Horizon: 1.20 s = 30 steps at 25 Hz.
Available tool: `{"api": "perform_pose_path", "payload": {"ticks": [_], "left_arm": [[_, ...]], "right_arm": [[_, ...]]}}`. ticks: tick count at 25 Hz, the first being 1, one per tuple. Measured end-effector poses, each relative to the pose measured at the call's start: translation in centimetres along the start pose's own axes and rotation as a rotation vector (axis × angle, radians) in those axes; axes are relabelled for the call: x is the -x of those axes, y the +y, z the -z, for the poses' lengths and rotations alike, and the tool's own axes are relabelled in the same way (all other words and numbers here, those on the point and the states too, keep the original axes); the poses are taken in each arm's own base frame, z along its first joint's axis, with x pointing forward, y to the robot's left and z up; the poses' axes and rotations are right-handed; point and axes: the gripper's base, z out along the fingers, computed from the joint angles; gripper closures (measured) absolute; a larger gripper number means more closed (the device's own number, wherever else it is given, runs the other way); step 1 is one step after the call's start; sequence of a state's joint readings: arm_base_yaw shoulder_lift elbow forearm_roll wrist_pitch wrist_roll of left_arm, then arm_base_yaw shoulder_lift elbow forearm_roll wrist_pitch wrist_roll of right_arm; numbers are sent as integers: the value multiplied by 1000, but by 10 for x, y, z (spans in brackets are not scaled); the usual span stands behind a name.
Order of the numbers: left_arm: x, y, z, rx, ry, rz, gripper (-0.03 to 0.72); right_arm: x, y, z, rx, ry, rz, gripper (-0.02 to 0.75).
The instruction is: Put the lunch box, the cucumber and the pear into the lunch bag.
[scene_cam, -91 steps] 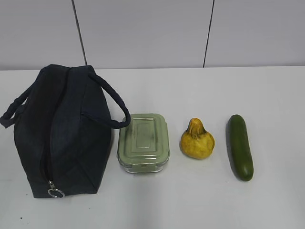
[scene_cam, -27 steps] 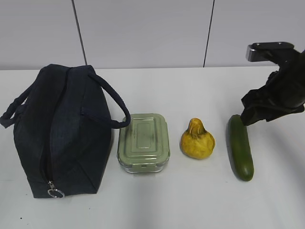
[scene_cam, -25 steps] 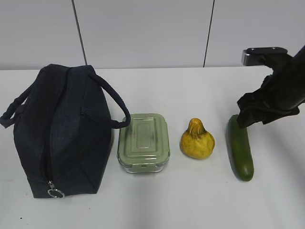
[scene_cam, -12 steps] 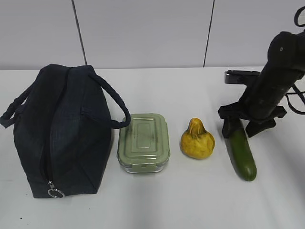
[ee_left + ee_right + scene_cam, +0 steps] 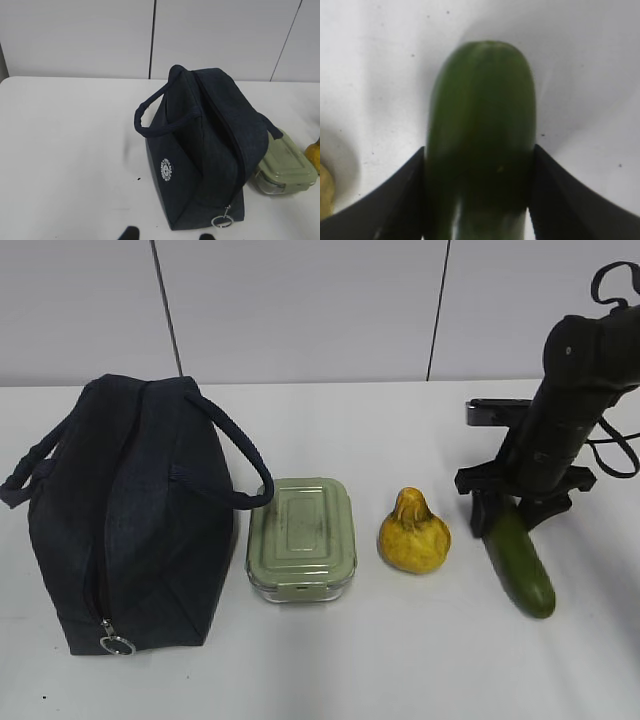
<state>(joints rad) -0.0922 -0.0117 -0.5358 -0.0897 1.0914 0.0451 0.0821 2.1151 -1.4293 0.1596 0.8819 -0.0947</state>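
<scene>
The dark green cucumber (image 5: 522, 565) lies on the white table at the right. My right gripper (image 5: 508, 515) stands over its far end, and in the right wrist view both black fingers flank the cucumber's (image 5: 480, 125) sides, and the gripper (image 5: 480, 200) is closing on it. The yellow pear (image 5: 413, 533) and the sage-green lunch box (image 5: 301, 537) sit to its left. The navy lunch bag (image 5: 130, 510) stands at the left with its zipper open. My left gripper (image 5: 167, 235) is open and empty, held up high, well back from the bag (image 5: 210, 150).
The bag's ring pull (image 5: 117, 644) hangs at its near end, and shows in the left wrist view (image 5: 220, 221). One handle loops over toward the lunch box (image 5: 285, 165). The pear's edge (image 5: 315, 152) shows at the right. A grey wall stands behind the table.
My right arm came in from the right, lowered onto the cucumber's far end and began to close on it. The cucumber's near end has swung to the right. The left side is unchanged.
</scene>
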Motion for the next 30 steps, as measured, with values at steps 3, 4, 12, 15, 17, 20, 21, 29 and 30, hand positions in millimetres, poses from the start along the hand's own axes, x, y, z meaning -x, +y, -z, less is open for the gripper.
{"api": "perform_pose_path", "payload": {"ticks": [3, 4, 12, 15, 17, 20, 21, 29, 30], "left_arm": [[0, 0, 0, 0, 0, 0, 452], [0, 0, 0, 0, 0, 0, 452], [0, 0, 0, 0, 0, 0, 452], [0, 0, 0, 0, 0, 0, 452], [0, 0, 0, 0, -1, 0, 452], [1, -1, 0, -6, -8, 3, 452], [1, -1, 0, -15, -10, 8, 452], [7, -6, -1, -73, -54, 44, 452], [10, -8, -2, -90, -71, 57, 452]], "right_arm": [[1, 0, 2, 3, 13, 19, 323], [2, 1, 3, 4, 19, 25, 326], [20, 6, 30, 22, -9, 52, 329], [26, 11, 46, 58, -45, 74, 330], [30, 17, 61, 95, -87, 90, 330], [33, 30, 89, 199, -174, 135, 330], [32, 35, 96, 247, -196, 155, 330], [24, 76, 151, 699, -348, 270, 331], [23, 80, 154, 746, -359, 273, 331]]}}
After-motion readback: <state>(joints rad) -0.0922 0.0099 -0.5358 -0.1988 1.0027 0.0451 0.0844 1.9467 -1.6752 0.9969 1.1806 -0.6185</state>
